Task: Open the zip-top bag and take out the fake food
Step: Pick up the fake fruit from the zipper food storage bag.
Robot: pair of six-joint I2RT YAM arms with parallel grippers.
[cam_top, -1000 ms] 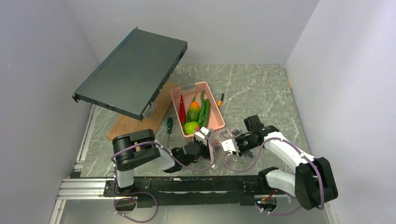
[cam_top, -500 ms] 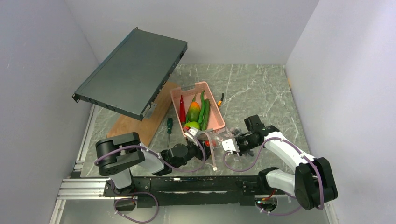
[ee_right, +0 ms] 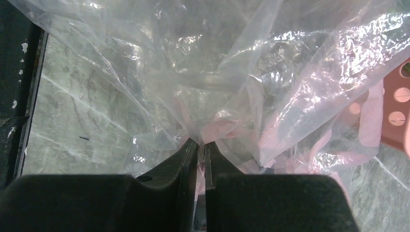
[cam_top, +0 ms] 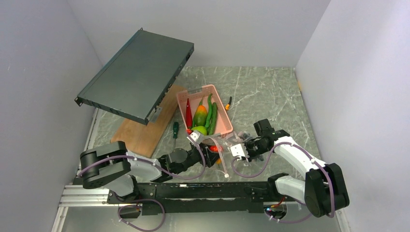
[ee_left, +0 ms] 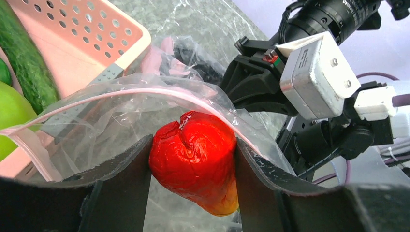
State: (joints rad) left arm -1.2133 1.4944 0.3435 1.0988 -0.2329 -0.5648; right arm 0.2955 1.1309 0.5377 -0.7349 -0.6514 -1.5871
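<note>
**A:** Well, what do we see, starting left of the pink basket (cam_top: pixel 227 126)?

**B:** A green-handled screwdriver (cam_top: pixel 175 129) lies just left of the basket. Inside the basket we count a red chili (cam_top: pixel 188 112), long green pods (cam_top: pixel 211 112) and, at its near end, a lime-green apple (cam_top: pixel 199 130).

**A:** And our left gripper (ee_left: pixel 192 145)?

**B:** It sits just in front of the basket's near wall. Its fingers are clamped on a red piece (ee_left: pixel 193 169) of fake food, with one pad pressed against each side.

**A:** Where is the zip-top bag (ee_left: pixel 121 106)?

**B:** It is crumpled against the basket's near right corner, touching it. The pink zip strip arches over the red piece, so the piece sits at the bag's mouth. We cannot tell whether it is fully clear of the plastic.

**A:** And further right?

**B:** Our right gripper (ee_right: pixel 202 150) is in front of the basket and to its right. Its fingers are pinched almost together on a gathered fold of the bag, and the clear film fans out beyond the tips toward the basket.
</note>
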